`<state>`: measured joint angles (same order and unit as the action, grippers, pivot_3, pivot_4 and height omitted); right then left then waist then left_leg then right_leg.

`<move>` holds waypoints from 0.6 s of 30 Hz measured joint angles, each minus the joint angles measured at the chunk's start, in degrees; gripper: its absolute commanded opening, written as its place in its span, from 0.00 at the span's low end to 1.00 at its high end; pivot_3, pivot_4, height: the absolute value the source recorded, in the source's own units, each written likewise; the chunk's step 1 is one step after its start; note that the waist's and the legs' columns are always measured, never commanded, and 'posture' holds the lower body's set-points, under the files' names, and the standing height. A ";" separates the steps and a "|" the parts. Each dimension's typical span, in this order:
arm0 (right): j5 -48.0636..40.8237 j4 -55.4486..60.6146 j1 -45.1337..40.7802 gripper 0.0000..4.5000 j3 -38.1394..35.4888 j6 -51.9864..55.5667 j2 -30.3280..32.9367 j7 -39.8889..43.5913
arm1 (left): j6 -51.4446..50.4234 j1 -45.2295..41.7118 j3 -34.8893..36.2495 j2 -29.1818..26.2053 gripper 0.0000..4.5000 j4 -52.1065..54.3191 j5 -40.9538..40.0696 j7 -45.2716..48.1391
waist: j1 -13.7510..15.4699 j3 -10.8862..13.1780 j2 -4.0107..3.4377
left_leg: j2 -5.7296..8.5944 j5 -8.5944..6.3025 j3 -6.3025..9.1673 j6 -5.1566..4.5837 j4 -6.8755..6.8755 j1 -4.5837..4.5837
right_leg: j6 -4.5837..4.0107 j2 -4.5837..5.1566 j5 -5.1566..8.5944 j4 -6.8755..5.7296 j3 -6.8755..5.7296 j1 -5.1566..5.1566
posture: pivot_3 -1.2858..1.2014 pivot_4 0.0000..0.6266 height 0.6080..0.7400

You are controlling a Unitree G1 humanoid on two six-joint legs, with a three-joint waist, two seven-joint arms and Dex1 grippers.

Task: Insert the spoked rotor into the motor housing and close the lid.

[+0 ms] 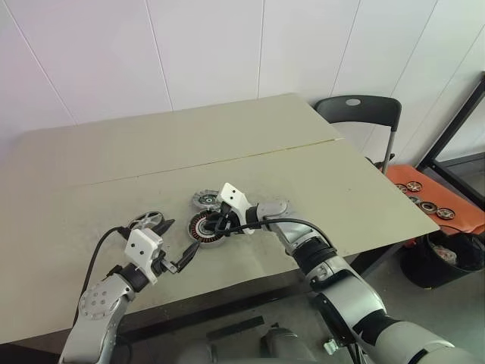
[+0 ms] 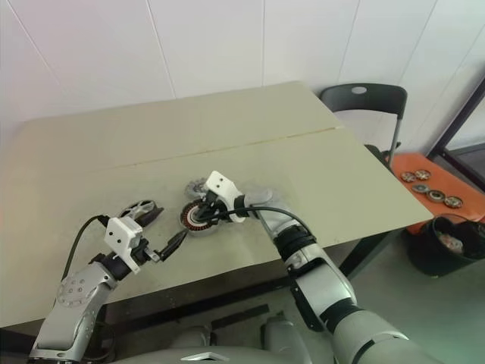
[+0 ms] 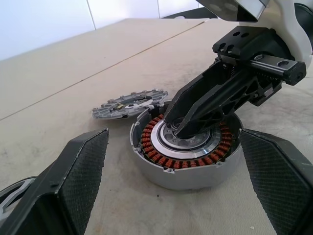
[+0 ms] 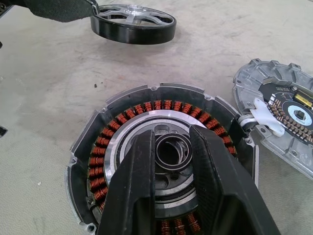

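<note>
Grey lid [image 4: 281, 117] touches motor housing [image 4: 161, 156]; spoked rotor [image 4: 133, 22] lies apart

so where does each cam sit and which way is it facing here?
Left and right eye views: on the head, looking forward and down at the table; both arms show.
Left wrist view: along the open left hand, facing the motor housing and the right hand.
Right wrist view: over the right hand's fingers, down into the motor housing.
All views share the motor housing and lid.
</note>
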<state>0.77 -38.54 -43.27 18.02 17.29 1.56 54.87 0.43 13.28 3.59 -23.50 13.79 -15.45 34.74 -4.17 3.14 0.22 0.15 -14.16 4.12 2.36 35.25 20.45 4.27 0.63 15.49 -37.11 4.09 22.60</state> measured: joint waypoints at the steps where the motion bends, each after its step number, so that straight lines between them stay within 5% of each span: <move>1: -0.07 0.01 0.00 0.15 -0.12 0.29 -0.07 0.14 | 0.00 0.00 0.00 0.00 1.00 -0.06 0.01 0.00 | 0.00 0.00 0.00 | 0.00 0.00 0.00 0.00 0.00 0.00 | 0.00 0.00 0.00 0.00 0.00 0.00 | 0.52 0.00 1.00; 18: 0.24 0.95 0.59 0.15 0.81 -0.08 -0.31 0.52 | -0.01 -0.01 -0.05 -0.02 1.00 -0.23 0.76 0.03 | 0.05 0.00 0.00 | 0.00 0.00 0.00 0.00 0.00 0.00 | 0.00 0.01 0.00 0.01 0.00 -0.01 | 0.52 0.00 1.00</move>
<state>1.01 -37.59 -42.68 18.83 17.21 1.26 55.39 0.42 13.27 3.54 -23.52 13.57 -14.69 34.77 -4.12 3.14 0.22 0.15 -14.16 4.12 2.36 35.25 20.45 4.27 0.64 15.49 -37.10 4.08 22.59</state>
